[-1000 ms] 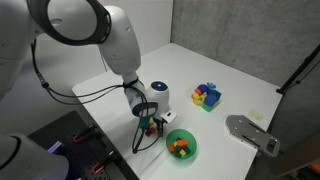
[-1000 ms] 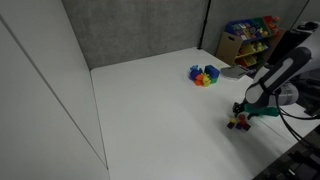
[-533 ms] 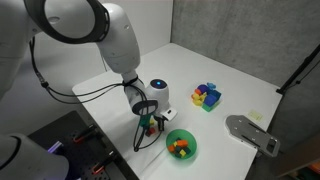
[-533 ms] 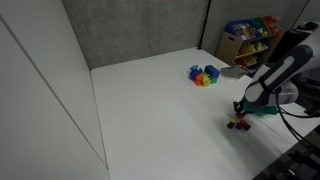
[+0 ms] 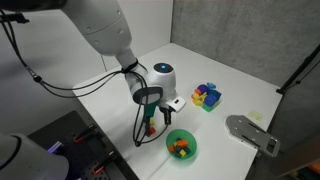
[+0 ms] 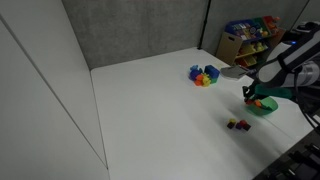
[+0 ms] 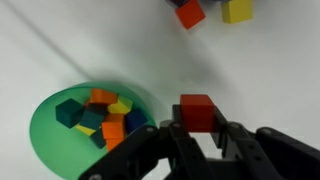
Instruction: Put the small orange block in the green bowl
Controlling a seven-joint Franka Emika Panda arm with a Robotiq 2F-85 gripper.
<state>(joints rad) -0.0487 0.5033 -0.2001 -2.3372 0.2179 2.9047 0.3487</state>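
Red cube (image 7: 197,112) clamped between the fingers (image 7: 237,142); green bowl (image 7: 48,140) just beside it.

Smooth matt white table (image 5: 240,80), smooth plastic-looking green bowl (image 7: 50,150).

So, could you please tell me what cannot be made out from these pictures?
1. Small cube between the fingers: reddish in the wrist view, orange or red unclear; in an exterior view only a speck at the gripper.
2. Green bowl: cut off by the wrist view's bottom edge.
3. Loose cubes: too small to count in an exterior view; cropped by the wrist view's top edge.
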